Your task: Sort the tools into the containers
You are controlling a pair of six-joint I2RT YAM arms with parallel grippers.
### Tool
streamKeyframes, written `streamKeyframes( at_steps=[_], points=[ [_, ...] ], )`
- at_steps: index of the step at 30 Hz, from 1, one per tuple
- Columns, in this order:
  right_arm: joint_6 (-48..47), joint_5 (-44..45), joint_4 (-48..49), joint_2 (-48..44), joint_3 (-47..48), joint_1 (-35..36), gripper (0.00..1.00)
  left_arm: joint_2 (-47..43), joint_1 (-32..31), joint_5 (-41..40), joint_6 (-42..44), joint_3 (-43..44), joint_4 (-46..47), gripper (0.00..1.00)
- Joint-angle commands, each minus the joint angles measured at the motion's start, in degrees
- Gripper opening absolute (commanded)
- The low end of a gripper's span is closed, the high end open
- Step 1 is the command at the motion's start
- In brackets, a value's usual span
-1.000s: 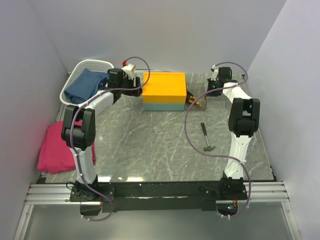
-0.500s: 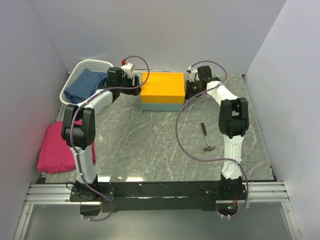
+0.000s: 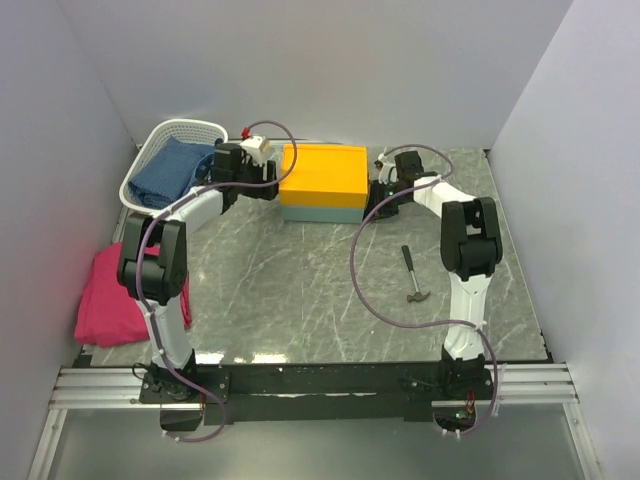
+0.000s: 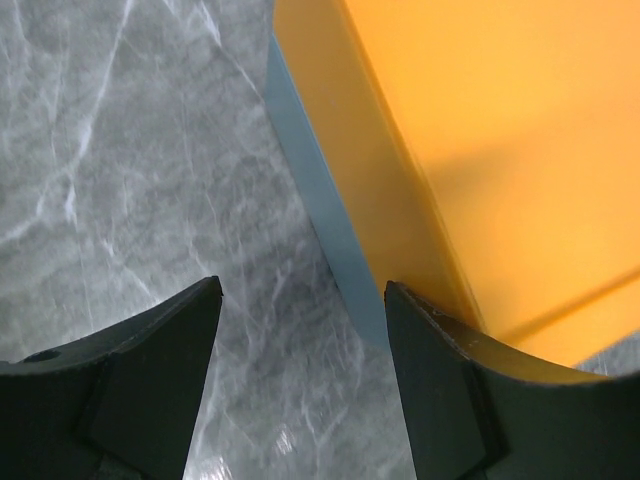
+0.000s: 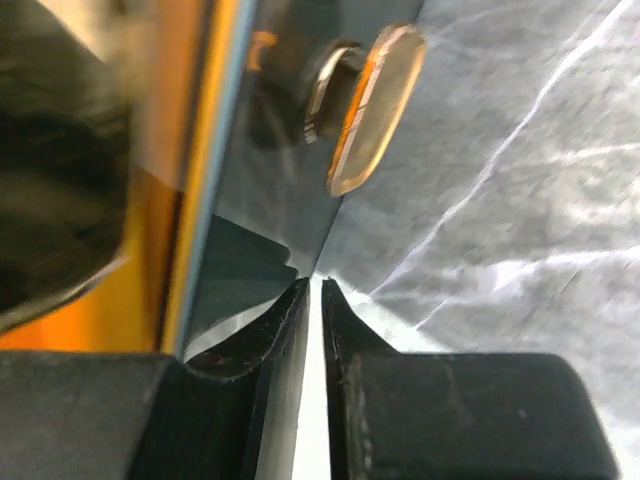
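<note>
The box with the yellow-orange top [image 3: 322, 172] and pale blue base stands at the back middle of the table. My left gripper [image 3: 268, 182] is open at its left side. In the left wrist view my left gripper [image 4: 302, 290] is spread across the edge of the box [image 4: 480, 150]. My right gripper [image 3: 376, 195] is shut and empty, pressed close to the box's right side. In the right wrist view my right gripper [image 5: 318, 285] is beside the box wall [image 5: 200, 180] and an orange-rimmed piece [image 5: 375, 95]. The black-handled hammer [image 3: 412, 272] lies at the right. Other tools are hidden.
The white perforated basket [image 3: 205, 127] stands at the back left with a blue cloth [image 3: 172, 170] inside. A folded pink cloth [image 3: 108, 295] lies at the left edge. Walls close in the table on the left, back and right.
My right arm has swung left from the back right corner to the box's right side, pushing the drawer with the tools into the box. The left gripper and the box have shifted slightly left.
</note>
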Motion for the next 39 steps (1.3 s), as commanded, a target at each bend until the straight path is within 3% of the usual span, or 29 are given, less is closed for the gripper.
streamKeyframes(
  at_steps=[1, 4, 7, 9, 12, 17, 24, 31, 39],
  points=[
    [3.2, -10.6, 4.9, -7.2, -1.0, 4.4, 0.18, -5.3, -3.9, 6.1, -2.6, -2.7, 1.5, 0.73],
    [2.5, -7.4, 3.0, -9.6, -2.5, 4.1, 0.15, -7.6, -4.2, -2.4, -4.9, -4.3, -2.0, 0.74],
    [0.9, -2.6, -0.1, -13.9, -4.6, 2.2, 0.16, -12.0, -4.3, -16.4, -7.6, -6.1, -5.6, 0.77],
    [-2.2, 4.4, -2.4, -18.3, -6.3, 0.2, 0.26, -16.2, -3.8, -25.3, -8.1, -7.6, -9.2, 0.78],
    [-8.6, 15.1, -6.2, -24.1, -9.6, -1.0, 0.51, -21.3, -3.1, -30.2, -8.0, -11.8, -11.5, 0.88],
    [-15.7, 20.9, -13.7, -29.9, -17.3, -2.4, 0.63, -25.7, -0.8, -31.4, -6.7, -17.9, -9.9, 0.92],
    [-20.2, 22.3, -19.1, -35.5, -27.2, -3.1, 0.65, -27.0, 0.8, -30.5, -5.6, -19.2, -8.5, 0.92],
    [-21.2, 23.6, -16.9, -36.4, -34.1, -3.1, 0.66, -26.9, 1.4, -27.1, -7.9, -19.2, -8.3, 0.91],
    [-23.4, 26.4, -19.4, -24.1, -30.8, -3.1, 0.45, -27.2, 1.4, -25.6, -7.5, -18.5, -7.4, 0.91]
  ],
)
